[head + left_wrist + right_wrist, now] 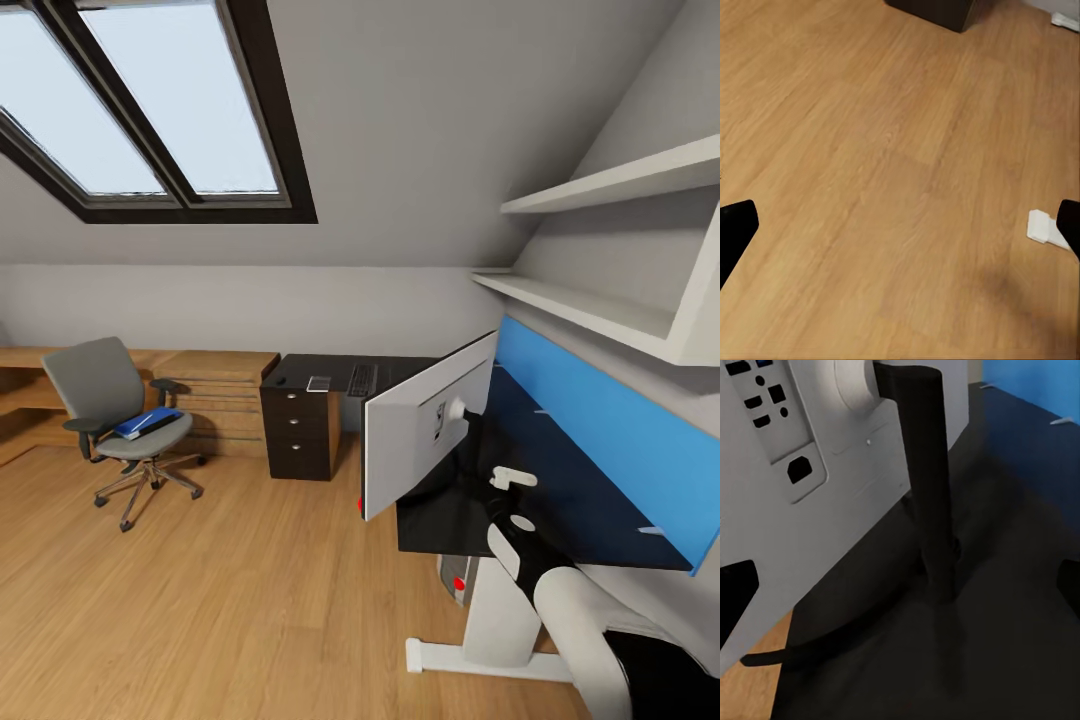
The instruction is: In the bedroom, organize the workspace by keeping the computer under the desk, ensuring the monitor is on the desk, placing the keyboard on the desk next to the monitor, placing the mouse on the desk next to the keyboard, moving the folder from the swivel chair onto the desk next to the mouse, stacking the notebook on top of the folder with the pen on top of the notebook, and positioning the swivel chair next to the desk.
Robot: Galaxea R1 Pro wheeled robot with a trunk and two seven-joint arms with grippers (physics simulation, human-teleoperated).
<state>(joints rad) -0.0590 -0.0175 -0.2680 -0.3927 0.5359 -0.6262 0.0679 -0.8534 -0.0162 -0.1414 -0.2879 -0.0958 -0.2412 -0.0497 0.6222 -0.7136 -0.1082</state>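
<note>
The monitor [425, 435] stands on the black desk [570, 510] near its floor-side edge, with its silver-grey back towards me. My right arm [560, 600] reaches over the desk to it. My right gripper [900, 592] is open, with the monitor's black neck [930, 487] a short way ahead between the fingers and nothing held. Under the desk sits the computer [457, 582]. The keyboard [361, 379] and grey notebook [320, 383] lie on a black desktop with drawers under its left end. The blue folder [148, 421] lies on the swivel chair [115, 410]. My left gripper [900, 232] hangs open over the floor.
A blue panel [620, 440] backs the desk, with white wall shelves [600, 305] above it. The desk's white leg [500, 610] and foot bar [480, 662] stand by my base. Low oak shelving [215, 385] runs along the far wall under a skylight [150, 100].
</note>
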